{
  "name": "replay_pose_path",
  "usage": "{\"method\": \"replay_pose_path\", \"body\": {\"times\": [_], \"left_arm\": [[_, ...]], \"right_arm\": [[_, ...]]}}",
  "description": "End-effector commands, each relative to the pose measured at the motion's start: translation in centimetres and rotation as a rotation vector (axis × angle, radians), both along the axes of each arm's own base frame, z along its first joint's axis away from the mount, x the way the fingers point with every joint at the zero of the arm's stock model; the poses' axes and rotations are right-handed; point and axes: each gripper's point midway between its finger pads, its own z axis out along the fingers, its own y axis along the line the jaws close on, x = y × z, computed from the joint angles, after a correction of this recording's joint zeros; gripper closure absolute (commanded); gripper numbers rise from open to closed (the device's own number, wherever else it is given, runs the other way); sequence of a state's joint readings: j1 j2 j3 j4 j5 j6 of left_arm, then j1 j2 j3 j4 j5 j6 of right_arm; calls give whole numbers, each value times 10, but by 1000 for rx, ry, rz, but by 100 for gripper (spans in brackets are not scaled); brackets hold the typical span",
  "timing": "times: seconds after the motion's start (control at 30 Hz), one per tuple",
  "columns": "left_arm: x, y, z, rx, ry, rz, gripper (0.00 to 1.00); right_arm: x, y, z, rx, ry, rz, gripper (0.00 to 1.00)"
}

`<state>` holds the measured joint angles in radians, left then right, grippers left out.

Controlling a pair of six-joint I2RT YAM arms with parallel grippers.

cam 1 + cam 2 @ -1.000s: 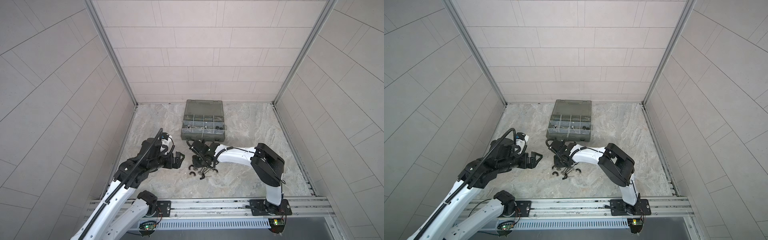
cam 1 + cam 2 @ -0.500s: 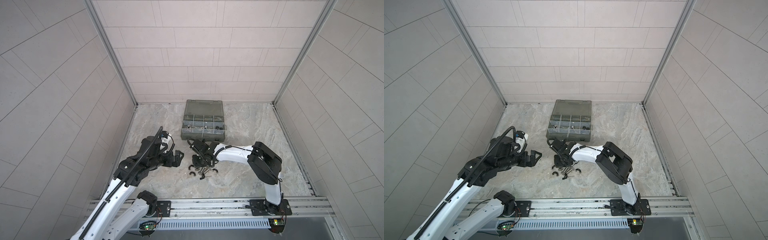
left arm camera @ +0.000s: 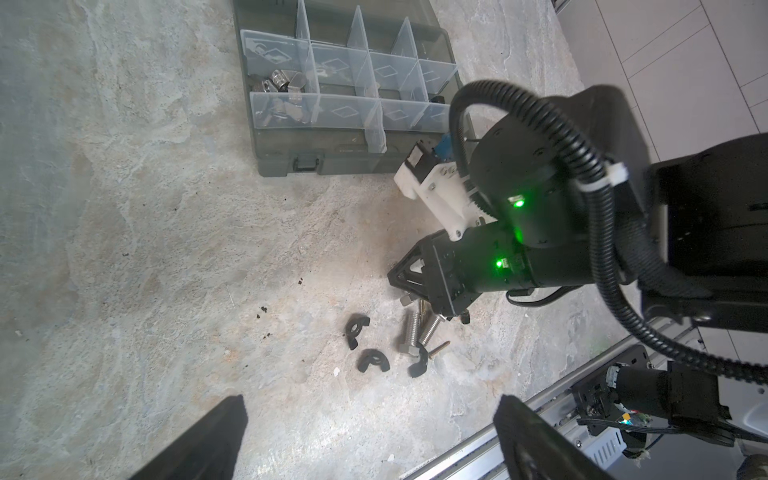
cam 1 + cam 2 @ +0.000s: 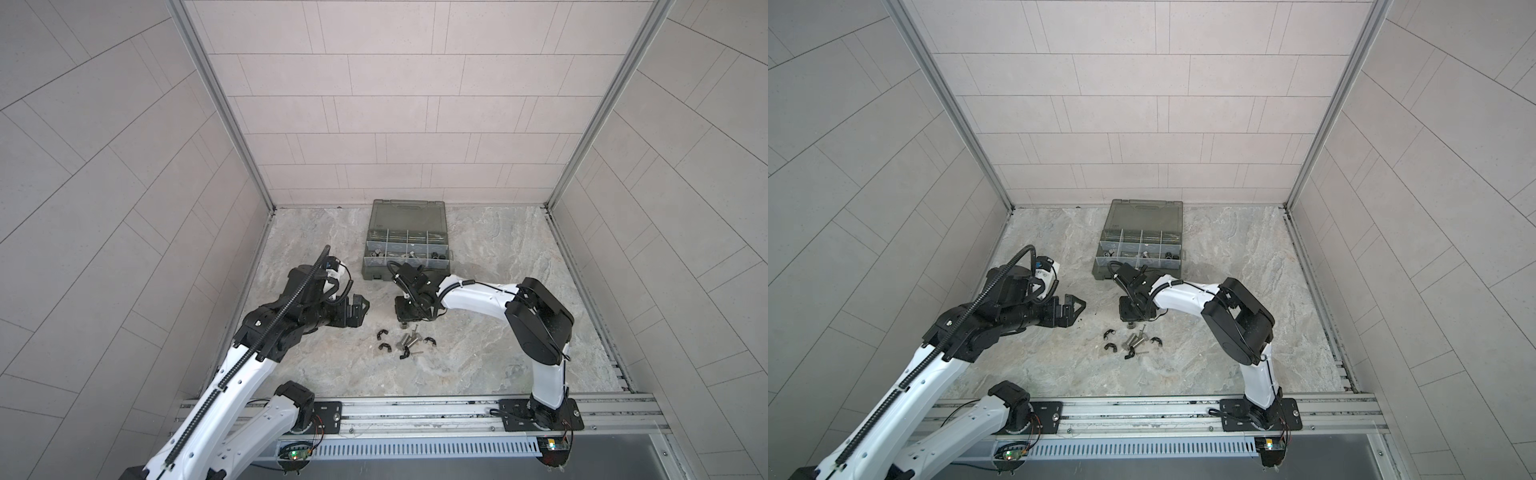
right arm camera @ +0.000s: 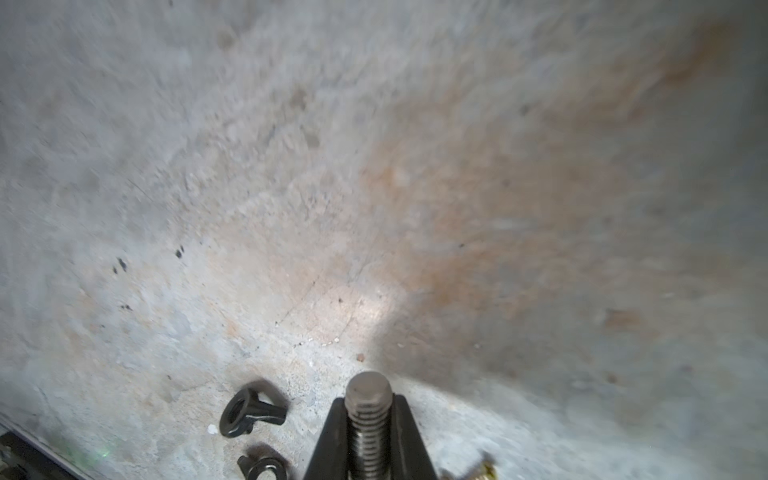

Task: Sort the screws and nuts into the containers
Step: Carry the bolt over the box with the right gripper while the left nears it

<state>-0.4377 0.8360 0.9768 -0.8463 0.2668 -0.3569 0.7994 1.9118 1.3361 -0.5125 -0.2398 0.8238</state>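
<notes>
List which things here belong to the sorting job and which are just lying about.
Job: screw held by the right gripper; loose silver screws; black winged nuts; organiser case, silver nuts inside.
Lying about: dark crumbs; white fleck; thin brass-coloured fastener, perhaps.

Screw [image 5: 368,415] threaded dull metal; containers [image 3: 345,112] translucent glossy plastic; tabletop [image 4: 478,249] matt, stone-like.

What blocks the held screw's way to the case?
Nothing visible. The right gripper is shut on the screw; only bare table lies between it and the case, whose lid is open.
</notes>
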Motion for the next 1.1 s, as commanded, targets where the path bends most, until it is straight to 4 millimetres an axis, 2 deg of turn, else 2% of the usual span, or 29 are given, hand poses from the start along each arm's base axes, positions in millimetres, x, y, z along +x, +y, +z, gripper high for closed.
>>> {"method": "replay_pose_path", "body": {"times": [0.0,0.13,0.33,0.53,0.7,0.8,1.07], "left_arm": [[10,-3,14,-10,-37,-5,0],[23,-10,13,-24,-18,-8,0],[45,-21,12,-42,18,-16,0],[67,-27,4,-47,51,-25,0],[78,-24,-5,-46,77,-18,0],[83,-21,-8,-50,84,-9,0],[93,-18,-22,-81,125,3,0]], "right_arm": [[29,-13,50,53,-87,-38,88],[62,-31,66,94,-106,-91,88],[113,-45,87,160,-140,-146,87],[168,-49,91,253,-160,-205,87],[201,-48,76,281,-147,-228,86],[214,-49,62,293,-127,-239,86],[234,-51,42,340,-99,-267,84]]}}
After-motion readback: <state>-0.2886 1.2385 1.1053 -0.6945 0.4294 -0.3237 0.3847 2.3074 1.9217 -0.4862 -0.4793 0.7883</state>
